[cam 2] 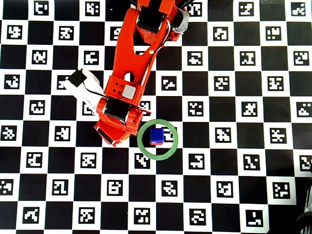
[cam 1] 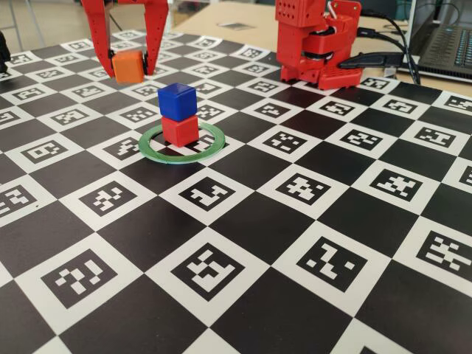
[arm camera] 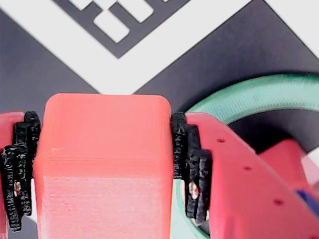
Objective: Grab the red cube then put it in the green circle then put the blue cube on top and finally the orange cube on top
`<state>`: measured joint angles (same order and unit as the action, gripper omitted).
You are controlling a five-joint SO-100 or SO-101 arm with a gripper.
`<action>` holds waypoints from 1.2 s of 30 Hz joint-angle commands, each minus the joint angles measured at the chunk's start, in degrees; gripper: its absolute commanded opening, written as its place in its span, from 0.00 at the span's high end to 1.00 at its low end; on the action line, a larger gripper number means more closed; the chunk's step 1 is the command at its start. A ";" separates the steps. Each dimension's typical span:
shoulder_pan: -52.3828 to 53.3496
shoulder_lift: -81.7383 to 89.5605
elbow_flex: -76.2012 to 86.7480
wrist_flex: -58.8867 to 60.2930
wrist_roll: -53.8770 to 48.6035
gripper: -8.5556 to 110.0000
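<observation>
My gripper [cam 1: 130, 70] is shut on the orange cube [cam 1: 129, 66] and holds it above the mat, behind and to the left of the stack. In the wrist view the orange cube [arm camera: 102, 164] fills the space between the black pads [arm camera: 187, 164] of the gripper [arm camera: 102, 167]. The blue cube [cam 1: 177, 99] sits on the red cube [cam 1: 180, 130] inside the green circle [cam 1: 184, 159]. The overhead view shows the blue cube [cam 2: 156, 135] in the ring [cam 2: 157, 157], with the arm just left of it hiding the orange cube. Part of the ring [arm camera: 259, 97] shows in the wrist view.
The red arm base [cam 1: 317, 40] stands at the back of the checkered marker mat [cam 1: 295, 243]. A laptop [cam 1: 446, 37] and cables lie behind it at the back right. A white camera module [cam 2: 80, 85] sticks out left of the arm.
</observation>
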<state>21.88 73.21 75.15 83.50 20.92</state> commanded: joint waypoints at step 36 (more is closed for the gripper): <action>-10.28 14.77 -19.69 21.88 -26.37 0.89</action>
<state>13.01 81.21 55.72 99.76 -4.13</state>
